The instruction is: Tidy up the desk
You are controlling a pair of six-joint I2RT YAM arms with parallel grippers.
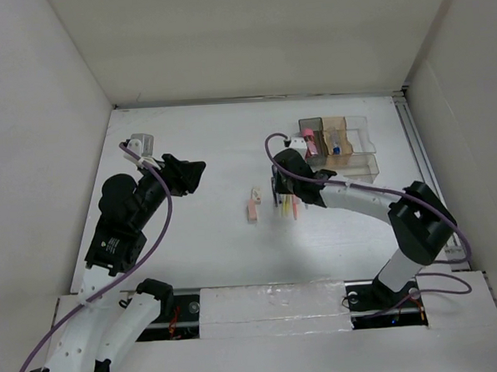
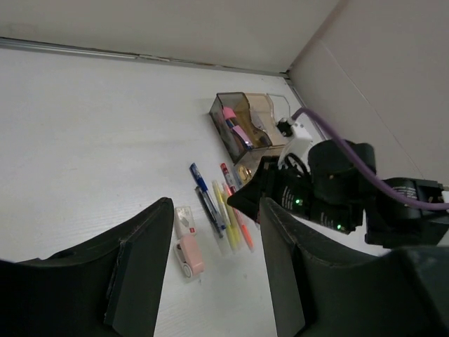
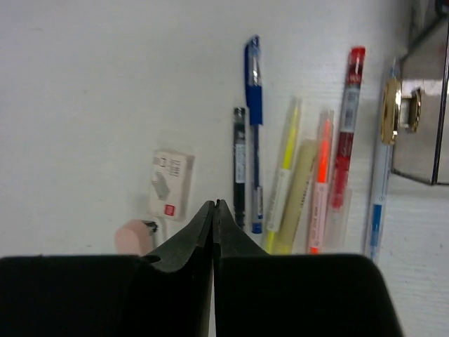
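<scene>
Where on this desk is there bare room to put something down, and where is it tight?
Bare desk lies between the left gripper and the clear organizer along the far wall, and between the pens and the arm bases. Crowded mid-right: pens, a pink item, the right gripper and the organizer sit close together.

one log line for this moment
left gripper: open, empty | right gripper: shut, empty, by pens | pens: loose on desk | tray: far right
</scene>
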